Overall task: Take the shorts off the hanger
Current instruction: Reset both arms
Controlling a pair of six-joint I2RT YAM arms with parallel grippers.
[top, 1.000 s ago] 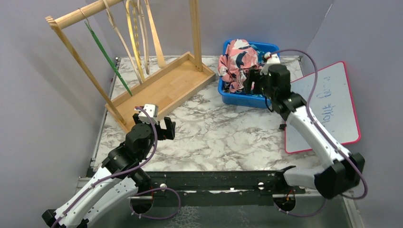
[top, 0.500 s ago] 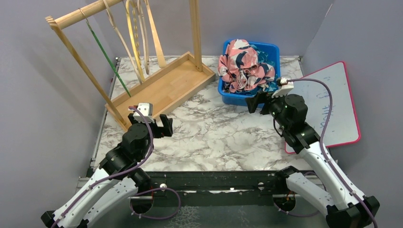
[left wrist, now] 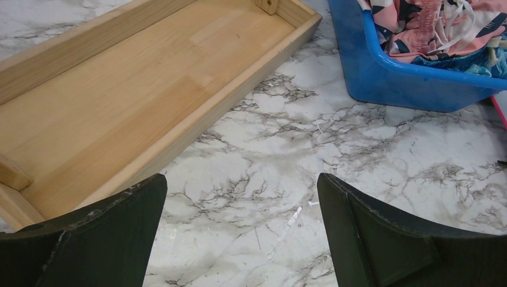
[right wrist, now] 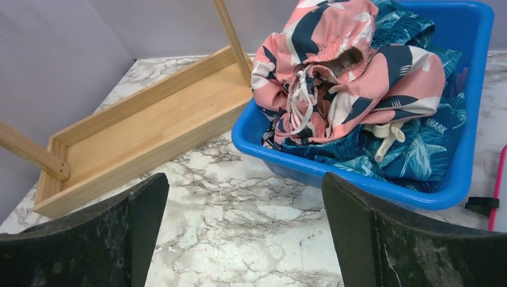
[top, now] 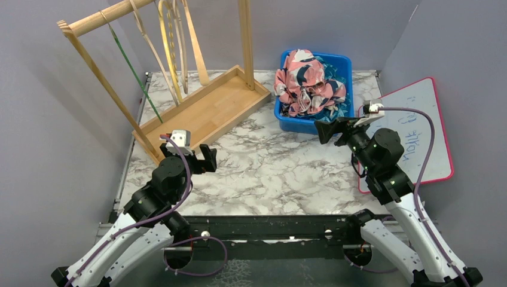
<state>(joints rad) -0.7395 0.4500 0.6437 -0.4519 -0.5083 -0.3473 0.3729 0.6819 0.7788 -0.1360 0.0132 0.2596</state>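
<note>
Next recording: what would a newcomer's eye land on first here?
The blue bin at the back of the table, heaped with shorts: pink with navy and white blotches on top, teal beneath. Left of it stands a wooden rack whose hangers hang bare. The left gripper and right gripper are both open and empty.

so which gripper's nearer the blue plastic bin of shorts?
Right. The right gripper hangs just in front of the blue plastic bin; left gripper is far left of it, by the wooden tray.
</note>
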